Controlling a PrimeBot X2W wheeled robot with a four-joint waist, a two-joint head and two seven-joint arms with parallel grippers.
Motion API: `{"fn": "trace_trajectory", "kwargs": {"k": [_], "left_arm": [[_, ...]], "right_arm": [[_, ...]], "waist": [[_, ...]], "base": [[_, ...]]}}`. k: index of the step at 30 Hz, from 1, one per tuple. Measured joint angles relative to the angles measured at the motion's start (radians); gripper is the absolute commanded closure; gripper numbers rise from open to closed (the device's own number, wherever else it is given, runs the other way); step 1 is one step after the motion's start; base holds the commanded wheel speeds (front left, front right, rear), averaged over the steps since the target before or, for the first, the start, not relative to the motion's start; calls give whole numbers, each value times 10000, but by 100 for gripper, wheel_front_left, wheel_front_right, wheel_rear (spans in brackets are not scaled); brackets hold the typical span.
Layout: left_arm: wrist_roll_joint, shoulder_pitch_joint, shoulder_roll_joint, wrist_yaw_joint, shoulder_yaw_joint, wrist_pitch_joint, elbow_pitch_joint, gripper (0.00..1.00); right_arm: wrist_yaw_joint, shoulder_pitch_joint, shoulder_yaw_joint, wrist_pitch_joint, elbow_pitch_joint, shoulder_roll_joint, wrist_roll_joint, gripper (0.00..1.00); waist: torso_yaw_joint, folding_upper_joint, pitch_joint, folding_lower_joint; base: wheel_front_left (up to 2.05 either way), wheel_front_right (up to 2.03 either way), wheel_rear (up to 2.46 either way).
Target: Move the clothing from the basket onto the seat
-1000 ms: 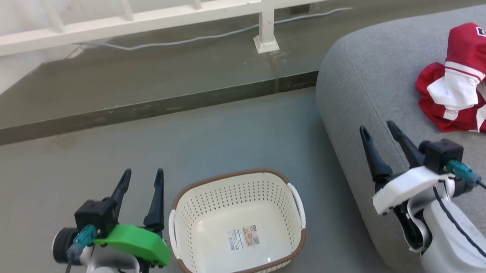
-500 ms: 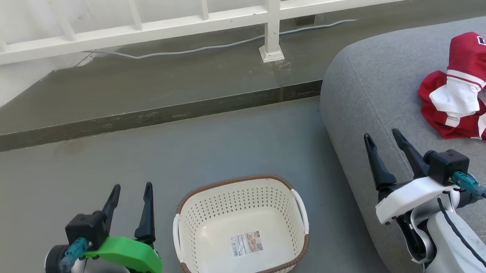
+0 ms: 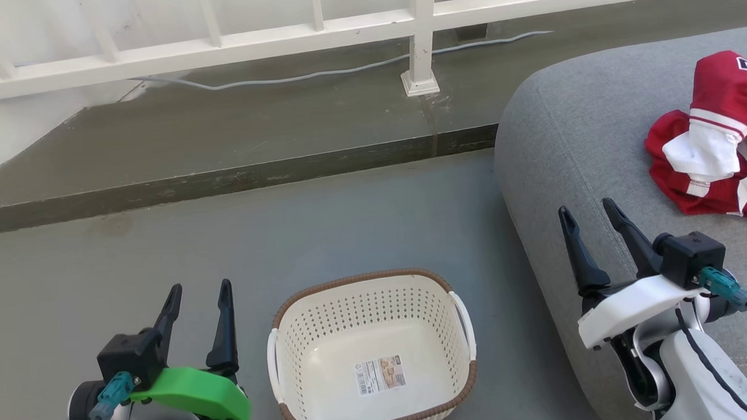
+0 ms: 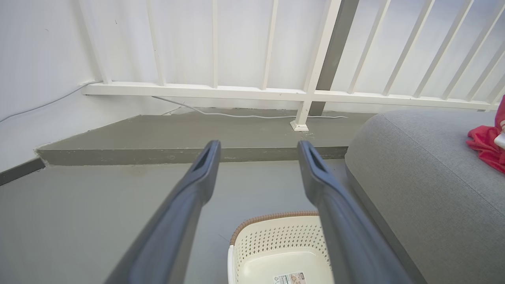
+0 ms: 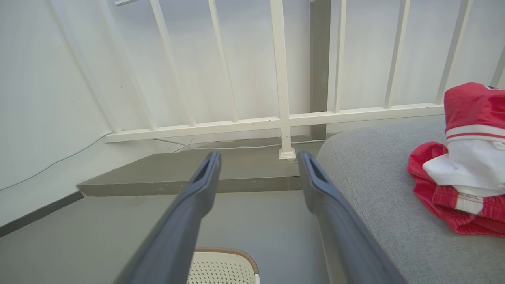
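Basket [image 3: 363, 277] empty, clothing [image 3: 713, 154] on seat [image 3: 582, 134]. Left end effector [image 3: 201, 285], right end effector [image 3: 586, 206] spread wide, holding nothing. Likely done: retract clear of basket.

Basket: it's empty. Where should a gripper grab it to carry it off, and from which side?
Probably the white side handle nearest the left gripper, from above: the basket stands upright on the floor, and that handle loops clear of its side, thin enough for the open jaws to straddle.

Red clothing [image 5: 457, 165] on grey seat [image 5: 375, 185]
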Motion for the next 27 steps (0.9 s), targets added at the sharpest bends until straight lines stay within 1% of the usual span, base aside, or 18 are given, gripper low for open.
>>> {"fn": "trace_trajectory", "kwargs": {"k": [11,15,22,23,27], "left_arm": [[146,81,-44,0,31,10,-84,0],[174,98,-59,0,65,12,-128,0],[453,128,-123,2,117,13,-209,0],[454,129,-138,2,117,13,-224,100],[437,196,-282,-2,8,19,54,100]], "right_arm": [[-165,326,-13,265,-571,-31,2,0],[-171,384,-17,307,-700,-42,4,0],[-249,489,-44,407,-940,-119,8,0],[-251,544,-46,470,-959,-119,10,100],[-245,772,8,470,-652,61,10,100]], "waist": [[-6,0,22,0],[1,0,37,0],[27,0,71,0],[32,0,75,0],[35,0,78,0]], "base": [[0,0,0],[0,0,0],[0,0,0],[0,0,0],[0,0,0]]}}
